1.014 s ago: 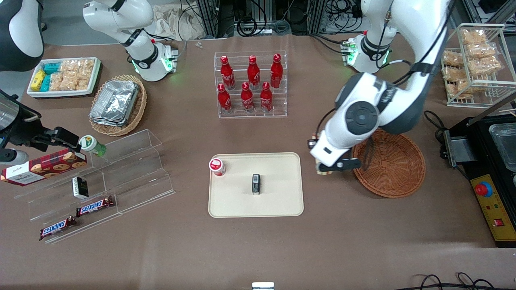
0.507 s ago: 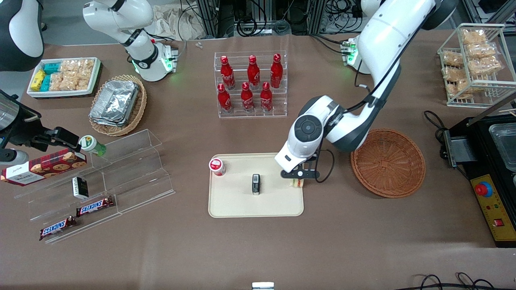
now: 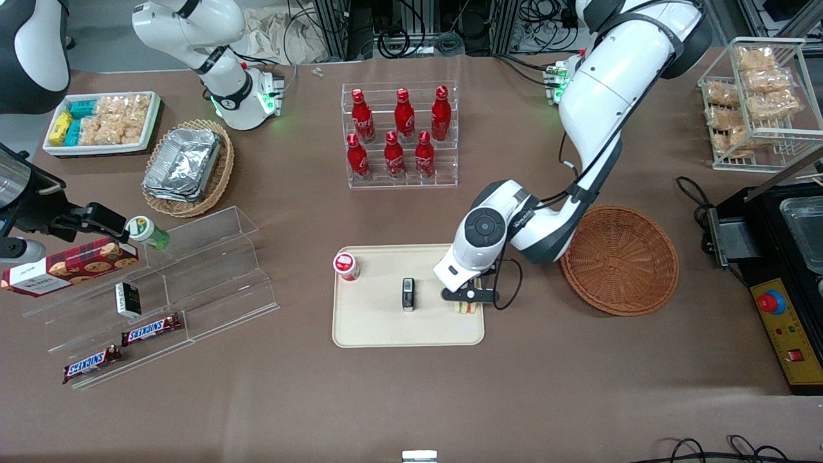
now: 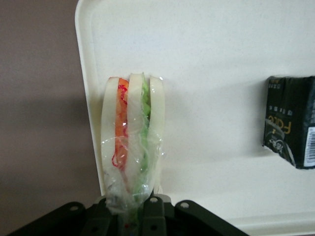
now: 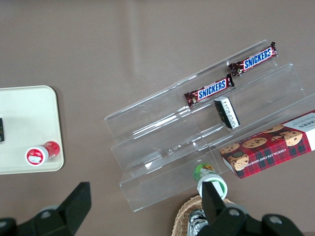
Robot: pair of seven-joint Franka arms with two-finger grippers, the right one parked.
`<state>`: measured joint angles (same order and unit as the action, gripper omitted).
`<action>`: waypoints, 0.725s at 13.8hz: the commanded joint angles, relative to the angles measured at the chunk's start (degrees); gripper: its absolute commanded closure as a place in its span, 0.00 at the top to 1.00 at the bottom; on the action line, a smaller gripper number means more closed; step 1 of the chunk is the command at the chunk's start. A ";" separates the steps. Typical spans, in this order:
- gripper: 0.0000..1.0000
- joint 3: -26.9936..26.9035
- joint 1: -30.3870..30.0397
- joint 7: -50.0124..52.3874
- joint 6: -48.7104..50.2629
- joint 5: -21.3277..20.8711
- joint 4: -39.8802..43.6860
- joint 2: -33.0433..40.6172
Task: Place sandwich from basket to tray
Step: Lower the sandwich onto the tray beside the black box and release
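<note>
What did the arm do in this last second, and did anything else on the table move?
The pincer carried the sandwich from beside the basket across to the tray, near its edge, and still grips it. The basket, the red-capped bottle and the dark packet on the tray stayed put.

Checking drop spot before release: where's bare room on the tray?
The pincer is shut on the sandwich just inside the tray edge nearest the basket. Bare: the strip nearest the front camera, and between the red-capped can and the black packet. Also bare: packet to sandwich.
</note>
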<state>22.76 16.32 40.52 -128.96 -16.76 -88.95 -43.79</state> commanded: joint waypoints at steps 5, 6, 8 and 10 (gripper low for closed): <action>1.00 -0.09 0.38 1.32 -0.24 -1.70 2.37 -1.57; 1.00 -0.09 0.38 1.93 -0.24 -1.88 2.46 -1.30; 1.00 -0.09 0.29 2.46 0.45 -1.79 3.60 -0.08; 1.00 0.00 -0.06 2.55 3.86 -1.70 4.31 2.29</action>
<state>22.65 16.21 41.44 -128.49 -17.07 -85.89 -43.86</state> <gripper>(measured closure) 0.000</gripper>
